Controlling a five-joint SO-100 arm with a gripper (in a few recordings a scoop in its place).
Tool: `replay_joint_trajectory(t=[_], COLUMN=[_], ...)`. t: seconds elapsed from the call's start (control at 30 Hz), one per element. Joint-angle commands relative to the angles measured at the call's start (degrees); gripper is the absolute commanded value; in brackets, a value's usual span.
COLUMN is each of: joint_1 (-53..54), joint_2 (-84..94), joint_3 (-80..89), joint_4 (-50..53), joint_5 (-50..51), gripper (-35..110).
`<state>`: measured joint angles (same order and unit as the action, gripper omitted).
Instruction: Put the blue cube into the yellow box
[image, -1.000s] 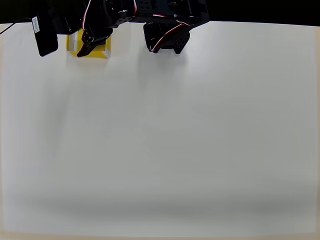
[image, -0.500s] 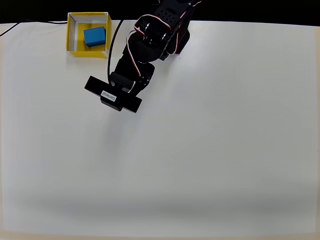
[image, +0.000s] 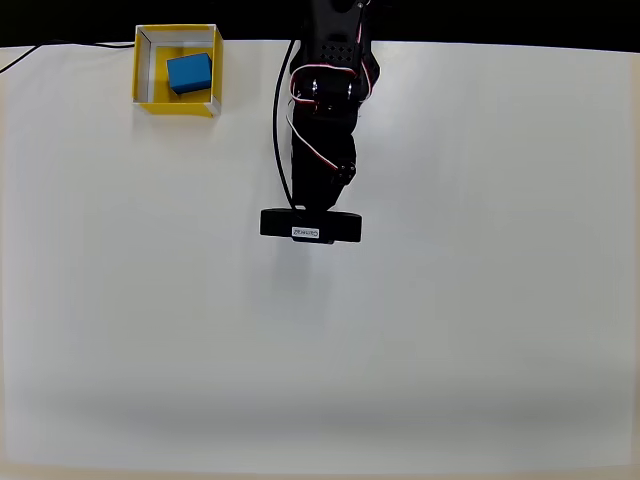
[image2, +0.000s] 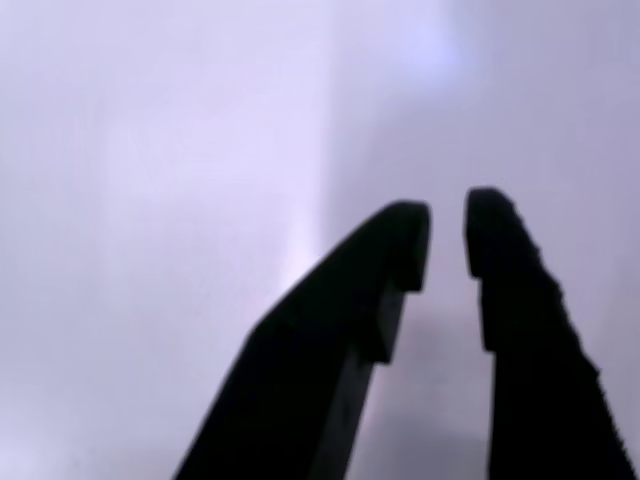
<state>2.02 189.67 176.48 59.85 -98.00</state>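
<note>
Arm swung to centre; blue cube (slightly skewed) inside yellow box.

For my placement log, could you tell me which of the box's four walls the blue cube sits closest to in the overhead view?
The picture-right wall: the blue cube lies beside it inside the yellow box, leaving bare yellow floor toward the left wall.

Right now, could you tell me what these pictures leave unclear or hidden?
- Gripper: in the overhead view the arm and its camera bar cover it.
- Wrist view: blurred background; the surface below is unreadable.
- Blue cube in yellow box: whether it touches the right wall is too small to tell.
</note>
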Motion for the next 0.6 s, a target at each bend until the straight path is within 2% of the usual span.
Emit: replay_joint_trajectory(t=[0.0, 0.37, 0.57], joint_1=[-1.1, -4.6, -2.6], joint_2=[1.8, 1.9, 1.9], joint_3=[2.5, 3.7, 3.7], joint_4=[1.2, 16.8, 18.0], joint_5=[0.3, 1.0, 4.7], gripper=[0, 0, 0])
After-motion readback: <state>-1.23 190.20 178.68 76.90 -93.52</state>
